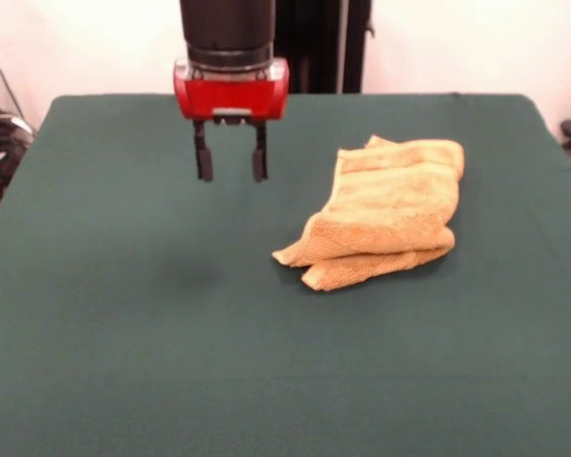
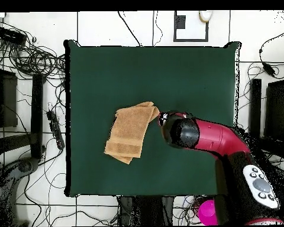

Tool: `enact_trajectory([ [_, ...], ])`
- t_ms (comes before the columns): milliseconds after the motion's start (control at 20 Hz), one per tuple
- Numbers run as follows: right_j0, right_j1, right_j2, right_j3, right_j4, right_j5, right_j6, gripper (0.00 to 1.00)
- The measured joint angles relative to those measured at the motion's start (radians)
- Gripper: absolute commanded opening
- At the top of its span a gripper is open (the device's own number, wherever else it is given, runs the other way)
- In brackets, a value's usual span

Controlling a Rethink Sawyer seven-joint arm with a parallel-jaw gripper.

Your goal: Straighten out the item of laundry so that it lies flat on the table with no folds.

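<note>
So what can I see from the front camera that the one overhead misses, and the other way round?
Only the front view shows the end effector itself: two dark fingers hanging apart, open, above bare table beside the towel. It also shows the towel's stacked layers at its near edge.

Only the overhead view shows the floor around the table, with its cables, and the long red arm reaching in.

Both show the orange-tan towel, folded over, on the green table.

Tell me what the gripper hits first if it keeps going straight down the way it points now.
Most likely bare table. The gripper, jaws open and pointing down, hangs beside the towel, not over it, though the overhead view puts it close to one corner.
</note>
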Motion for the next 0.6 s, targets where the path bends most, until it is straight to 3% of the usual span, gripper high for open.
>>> enact_trajectory([
  [600,-0.164,0.075,0.23,-0.029,-0.042,0.011,0.0,1.0],
])
